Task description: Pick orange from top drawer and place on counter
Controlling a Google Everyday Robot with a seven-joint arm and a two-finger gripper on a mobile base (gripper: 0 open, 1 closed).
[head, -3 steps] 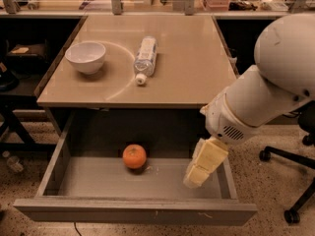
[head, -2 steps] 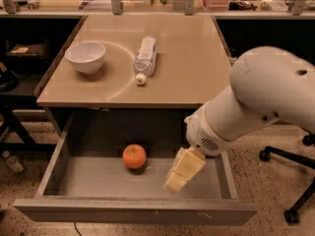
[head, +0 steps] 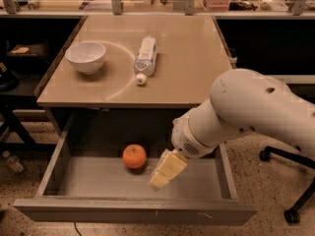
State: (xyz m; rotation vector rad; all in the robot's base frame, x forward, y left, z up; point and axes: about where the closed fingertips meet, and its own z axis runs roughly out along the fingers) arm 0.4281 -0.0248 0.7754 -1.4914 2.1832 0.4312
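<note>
Gripper [head: 157, 181] low inside top drawer [head: 98, 181], just beside orange [head: 134, 156], no contact seen. Grip state: cannot tell.

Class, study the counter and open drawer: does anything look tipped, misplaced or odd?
The plastic bottle lies on its side on the counter, right of the upright white bowl. An orange sits loose in the open top drawer, odd for fruit. The gripper hangs just right of it.
</note>
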